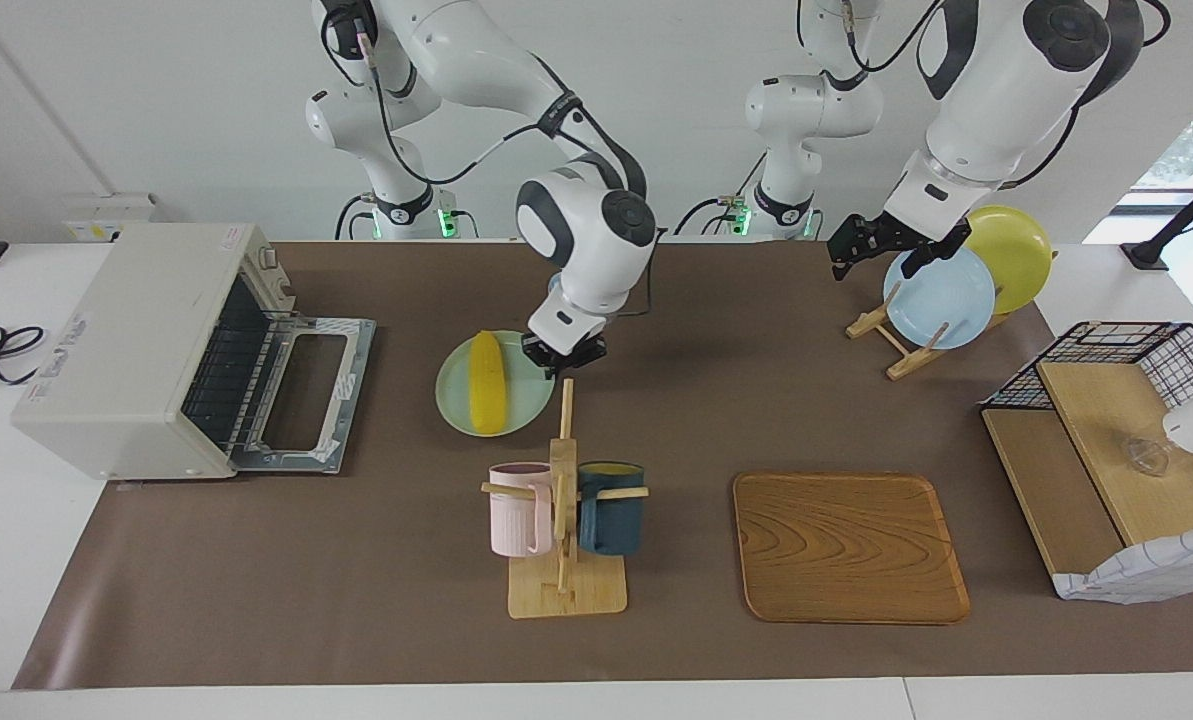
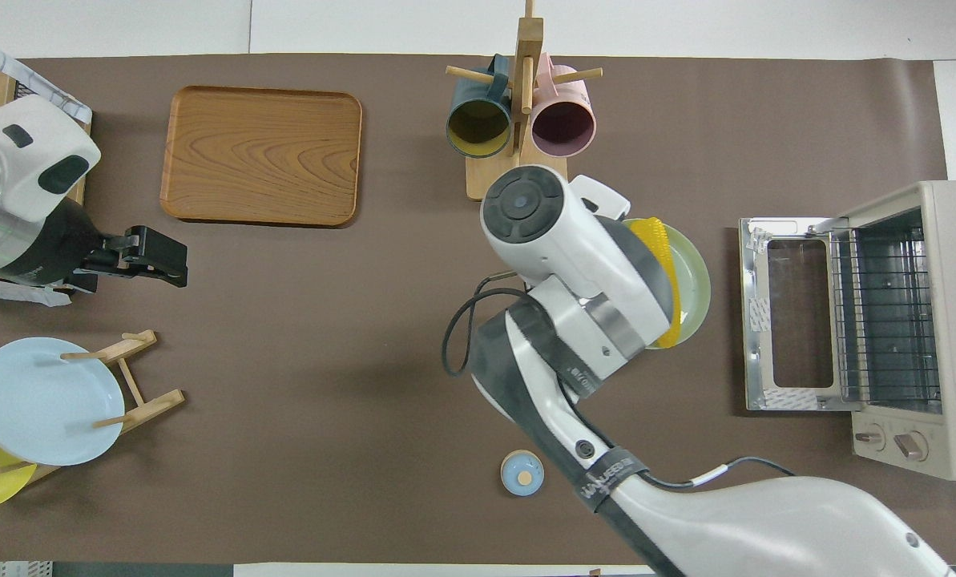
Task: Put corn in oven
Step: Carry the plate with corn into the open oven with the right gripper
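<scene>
Step in hand: lifting the plate with the bright yellow, tapered corn cob (image 1: pixel 487 382) on it, judging by where the right gripper (image 1: pixel 566 357) hangs; the plate is already grasped.
Corn: lies lengthwise on the pale green round plate (image 1: pixel 533 400), between the oven and the mug stand, toward the right arm's end of the desk (image 1: pixel 356 600).
Right gripper: low over the plate's edge, just beside the cob and not touching it; holds the plate by its rim; how wide its fingers stand I cannot tell.
Left gripper: (image 1: pixel 891 248) waits in the air over the wooden plate rack (image 1: pixel 896 340), empty-handed, fingers look spread.
Doing it well: keep the grip on the plate's rim and hold the plate level, so the round body does not roll off the plate; lift straight up before swinging toward the oven.
Oven: the boxy off-white toaster oven (image 1: pixel 126 340) has its glass door (image 1: pixel 306 385) dropped flat open, and its wire rack (image 2: pixel 886 312) is bare, so the way in looks free.
Other containers: the pink mug (image 1: pixel 519 508) and dark blue mug (image 1: pixel 611 505) hang on the wooden stand; the wooden tray (image 1: pixel 848 545) carries nothing; the rack holds a light blue plate (image 1: pixel 941 300) and a yellow plate (image 1: pixel 1014 250).
</scene>
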Robot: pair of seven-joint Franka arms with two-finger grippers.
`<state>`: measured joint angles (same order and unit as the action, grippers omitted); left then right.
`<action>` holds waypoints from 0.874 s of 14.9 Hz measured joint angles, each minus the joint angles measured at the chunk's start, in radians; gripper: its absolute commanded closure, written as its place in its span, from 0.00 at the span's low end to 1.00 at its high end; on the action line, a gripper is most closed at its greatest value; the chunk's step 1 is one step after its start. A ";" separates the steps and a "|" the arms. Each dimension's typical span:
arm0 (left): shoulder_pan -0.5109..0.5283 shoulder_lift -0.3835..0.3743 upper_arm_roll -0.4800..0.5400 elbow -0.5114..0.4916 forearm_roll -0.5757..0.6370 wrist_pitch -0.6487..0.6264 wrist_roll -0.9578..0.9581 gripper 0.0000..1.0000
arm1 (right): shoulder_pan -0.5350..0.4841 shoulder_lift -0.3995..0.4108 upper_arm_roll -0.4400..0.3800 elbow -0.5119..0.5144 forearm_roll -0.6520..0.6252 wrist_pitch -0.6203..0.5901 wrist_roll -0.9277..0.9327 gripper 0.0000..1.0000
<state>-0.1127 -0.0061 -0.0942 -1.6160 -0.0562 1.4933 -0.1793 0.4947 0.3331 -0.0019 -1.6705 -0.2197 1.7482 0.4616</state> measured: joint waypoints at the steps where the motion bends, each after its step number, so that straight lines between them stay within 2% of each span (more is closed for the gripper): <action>1: 0.000 0.000 0.000 0.000 0.000 0.000 0.000 0.00 | -0.035 -0.028 0.000 -0.029 -0.002 -0.009 -0.031 1.00; 7: 0.000 0.000 -0.001 0.000 0.000 0.004 0.000 0.00 | -0.228 -0.178 -0.002 -0.224 -0.056 -0.010 -0.239 1.00; 13: 0.001 0.000 -0.005 0.000 0.000 0.013 -0.001 0.00 | -0.362 -0.205 -0.002 -0.291 -0.080 0.041 -0.381 1.00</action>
<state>-0.1122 -0.0063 -0.0994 -1.6160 -0.0563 1.5067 -0.1800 0.1324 0.1282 -0.0040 -1.9612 -0.3000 1.7895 0.0810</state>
